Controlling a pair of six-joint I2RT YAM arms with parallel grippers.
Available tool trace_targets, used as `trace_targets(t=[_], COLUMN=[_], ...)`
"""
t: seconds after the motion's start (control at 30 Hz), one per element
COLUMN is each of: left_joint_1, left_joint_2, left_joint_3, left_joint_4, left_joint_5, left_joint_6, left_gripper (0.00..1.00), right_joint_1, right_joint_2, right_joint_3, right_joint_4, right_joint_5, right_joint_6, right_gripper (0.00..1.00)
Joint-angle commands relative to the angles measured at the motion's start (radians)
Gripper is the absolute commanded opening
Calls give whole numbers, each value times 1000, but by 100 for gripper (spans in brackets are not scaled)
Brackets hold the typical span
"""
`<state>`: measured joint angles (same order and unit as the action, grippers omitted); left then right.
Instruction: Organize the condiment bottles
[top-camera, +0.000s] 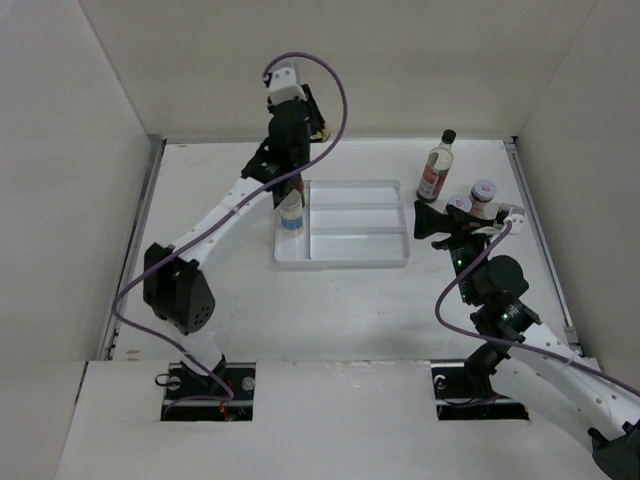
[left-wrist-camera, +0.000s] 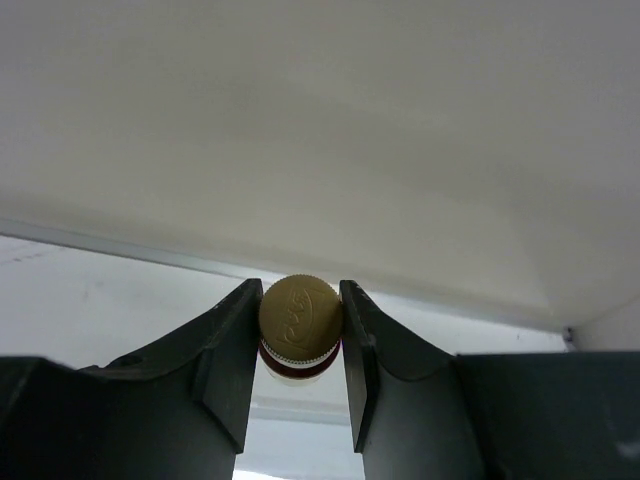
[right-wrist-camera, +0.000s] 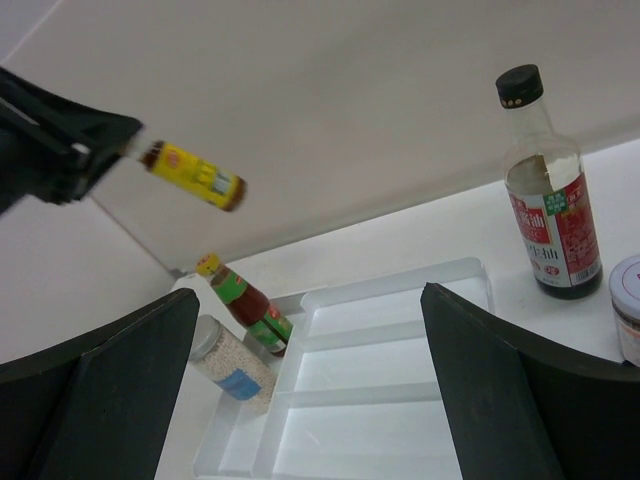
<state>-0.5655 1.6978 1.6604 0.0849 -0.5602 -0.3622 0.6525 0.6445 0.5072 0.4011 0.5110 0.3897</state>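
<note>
The left gripper (left-wrist-camera: 300, 300) clamps the gold cap of the tiny brown bottle (right-wrist-camera: 190, 172), held in the air over the far left end of the white tray (top-camera: 360, 262). In the tray's left compartment are the yellow-capped red sauce bottle (right-wrist-camera: 250, 305) and a white shaker (right-wrist-camera: 232, 365). The right gripper (top-camera: 420, 221) hovers just right of the tray with its jaws wide and empty, near the tall black-capped bottle (right-wrist-camera: 545, 215) and two short jars (top-camera: 483, 192).

Bare tray (top-camera: 356, 216) right of white shaker (top-camera: 291, 216).

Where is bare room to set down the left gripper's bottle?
The tray's three long compartments right of the white shaker and red sauce bottle are bare. Crowded: its left end compartment with those two, and beside its right edge, with tall bottle, jars and right gripper.
</note>
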Motion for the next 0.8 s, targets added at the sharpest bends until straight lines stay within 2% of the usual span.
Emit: trace_targets(t=[0.0,0.27,0.77], left_joint_1=[-44,-90,-93], left_joint_2=[69,195,246], left_joint_3=[82,72,-112], left_joint_4=[70,98,182], left_joint_5=[23,23,-6], left_joint_6=[6,2,12], left_gripper=[17,17,17], right_joint_1=[-14,-21,-20], right_joint_2=[-22,-37,-14], right_joint_3=[-6,-7,-6], right_joint_4=[21,13,19], right_joint_5=[-17,-19,-19], right_joint_6=[9,11,15], right_gripper=[100,100,100])
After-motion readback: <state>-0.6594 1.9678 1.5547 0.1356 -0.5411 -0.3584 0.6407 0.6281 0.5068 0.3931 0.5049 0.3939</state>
